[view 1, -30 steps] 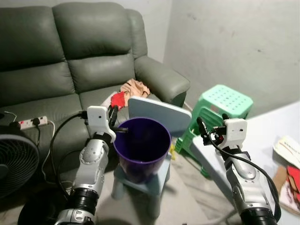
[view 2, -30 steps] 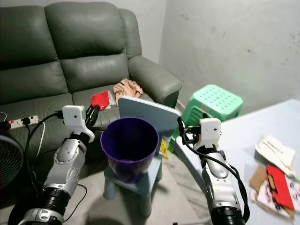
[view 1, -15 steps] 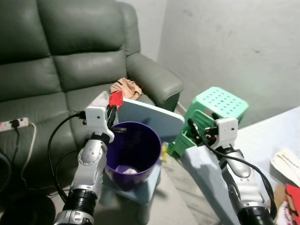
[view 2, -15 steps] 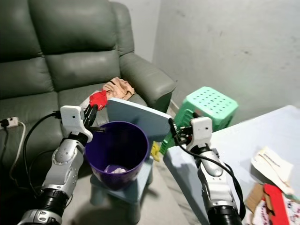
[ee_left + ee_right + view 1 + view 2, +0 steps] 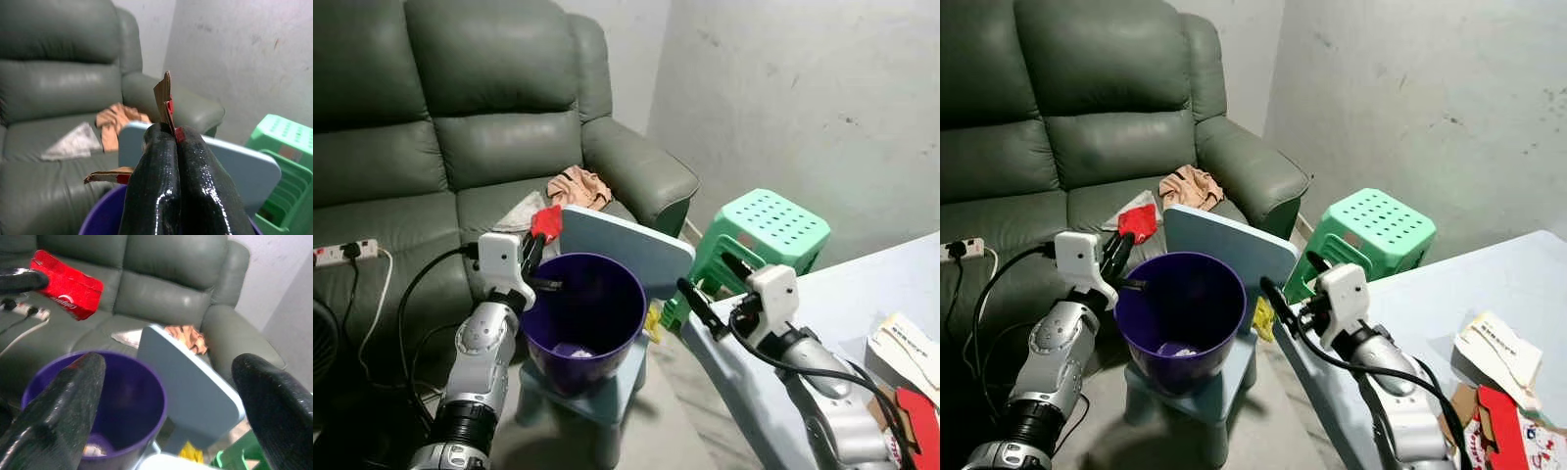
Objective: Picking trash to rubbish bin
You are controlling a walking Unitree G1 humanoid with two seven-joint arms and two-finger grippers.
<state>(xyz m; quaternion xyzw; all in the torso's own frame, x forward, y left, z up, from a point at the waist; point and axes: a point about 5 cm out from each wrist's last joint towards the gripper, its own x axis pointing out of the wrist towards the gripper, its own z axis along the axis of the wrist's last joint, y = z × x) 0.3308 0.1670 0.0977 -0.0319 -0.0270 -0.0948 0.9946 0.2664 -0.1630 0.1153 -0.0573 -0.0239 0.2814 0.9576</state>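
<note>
A purple rubbish bin (image 5: 585, 311) stands on a small blue chair (image 5: 628, 247) in front of the sofa. A pale crumpled scrap (image 5: 570, 350) lies at its bottom. My left gripper (image 5: 532, 251) is at the bin's left rim, shut on a piece of red cardboard trash (image 5: 547, 221) that sticks up above the fingers. In the left wrist view the shut fingertips (image 5: 172, 136) pinch the cardboard (image 5: 165, 95). My right gripper (image 5: 713, 286) is open and holds nothing, to the right of the bin beside the chair. From the right wrist the bin (image 5: 128, 396) and the red cardboard (image 5: 66, 286) lie ahead.
A grey-green sofa (image 5: 460, 127) fills the back, with a crumpled cloth (image 5: 578, 186) on its seat and a power strip (image 5: 342, 253) at the left. A green plastic stool (image 5: 769, 225) stands right of the chair. A light blue table (image 5: 847, 294) carries cartons (image 5: 903, 345).
The camera has shifted slightly. My right arm has dropped lower and reached forward toward the chair and bin. The left gripper keeps the red cardboard at the bin's rim.
</note>
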